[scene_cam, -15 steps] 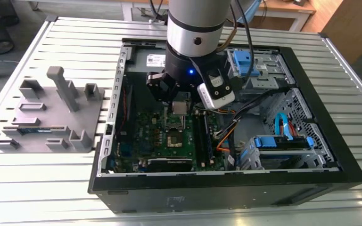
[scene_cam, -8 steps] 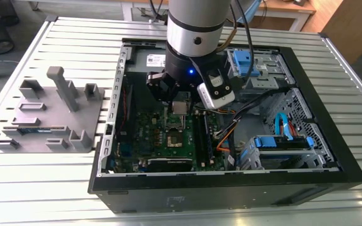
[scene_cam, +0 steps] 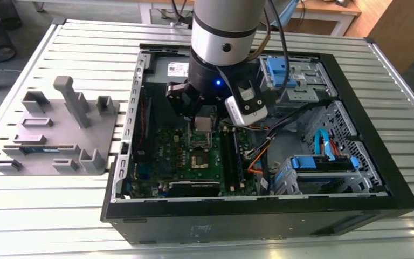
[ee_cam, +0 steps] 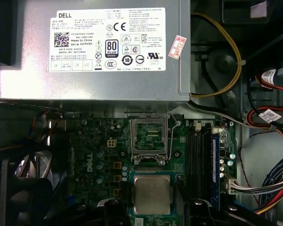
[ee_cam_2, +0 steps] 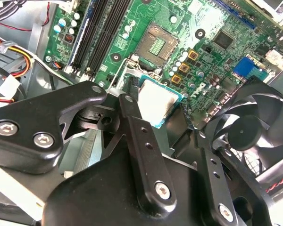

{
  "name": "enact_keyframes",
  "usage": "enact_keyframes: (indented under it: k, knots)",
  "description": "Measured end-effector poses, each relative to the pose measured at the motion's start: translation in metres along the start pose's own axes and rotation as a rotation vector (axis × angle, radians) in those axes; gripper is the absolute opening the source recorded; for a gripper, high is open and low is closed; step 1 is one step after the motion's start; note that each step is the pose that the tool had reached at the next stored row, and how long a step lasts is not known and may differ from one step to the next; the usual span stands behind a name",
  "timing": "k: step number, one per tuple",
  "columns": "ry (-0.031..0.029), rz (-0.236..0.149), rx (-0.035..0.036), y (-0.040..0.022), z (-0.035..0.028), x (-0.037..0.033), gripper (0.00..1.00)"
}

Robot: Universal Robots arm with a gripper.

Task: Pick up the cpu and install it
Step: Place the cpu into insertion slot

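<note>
Both jaws of your gripper [ee_cam_2: 159, 104] clamp opposite edges of the cpu [ee_cam: 152, 194], held over the circuit board [ee_cam: 96, 141] near the open socket [ee_cam: 150, 136]; reckon it light, stiff, slick-topped, fragile underneath.

In the second wrist view, expect the gripper [ee_cam_2: 158, 106] linkage to cover part of the cpu [ee_cam_2: 155, 100]; one of its corners is hidden from you. The fan [ee_cam_2: 247, 134] is cut off by the picture's edge. In the first wrist view, the fingers [ee_cam: 114, 212] and the power supply box [ee_cam: 85, 87] both run past the edge. In the exterior view, the arm [scene_cam: 225, 32] hides part of the motherboard [scene_cam: 167, 156] (the socket [scene_cam: 194, 158] pins are too small to tell).
</note>
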State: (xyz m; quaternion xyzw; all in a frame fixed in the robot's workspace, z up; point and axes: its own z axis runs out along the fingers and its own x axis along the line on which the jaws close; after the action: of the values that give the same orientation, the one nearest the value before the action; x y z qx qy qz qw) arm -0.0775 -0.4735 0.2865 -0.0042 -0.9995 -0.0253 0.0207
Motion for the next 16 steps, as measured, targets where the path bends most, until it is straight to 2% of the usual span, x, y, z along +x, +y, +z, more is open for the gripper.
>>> enact_keyframes:
  k: [8, 16]
  knots:
    - [-0.0022, 0.0, 0.0003, -0.0015, 0.0043, 0.0024, 0.47]
    - [-0.0091, 0.0, 0.0, -0.006, 0.015, 0.005, 0.47]
